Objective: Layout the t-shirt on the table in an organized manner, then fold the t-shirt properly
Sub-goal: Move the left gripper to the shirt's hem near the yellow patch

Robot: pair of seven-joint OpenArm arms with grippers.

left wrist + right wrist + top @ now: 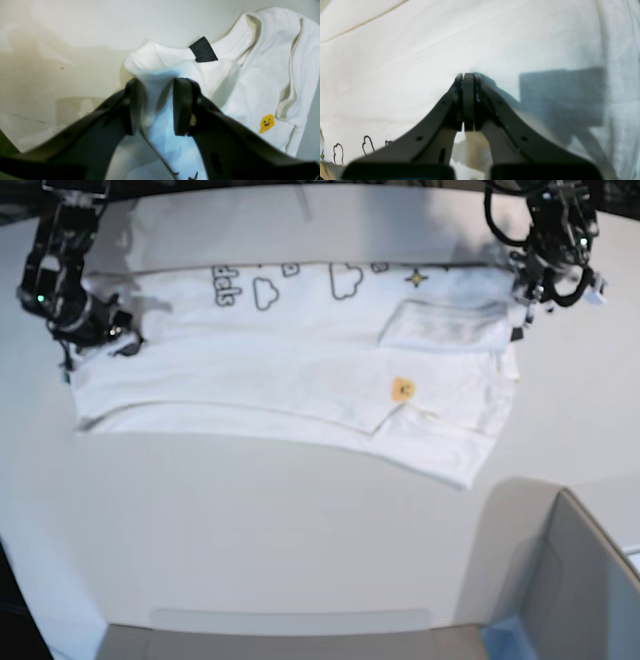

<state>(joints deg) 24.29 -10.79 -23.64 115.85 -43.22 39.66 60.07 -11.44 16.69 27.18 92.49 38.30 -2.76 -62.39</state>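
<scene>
The t-shirt (290,370) lay spread and partly folded on the table (300,530) (more folds seemed left), with the left gripper (155,107) open around a shirt bunch and the right gripper (467,100) shut at the shirt's other end.

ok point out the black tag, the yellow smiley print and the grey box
black tag (203,50), left wrist view, middle of the dark strip at the collar
yellow smiley print (266,123), left wrist view, on its face
grey box (580,590), base view, its inner grey wall at lower right
</scene>
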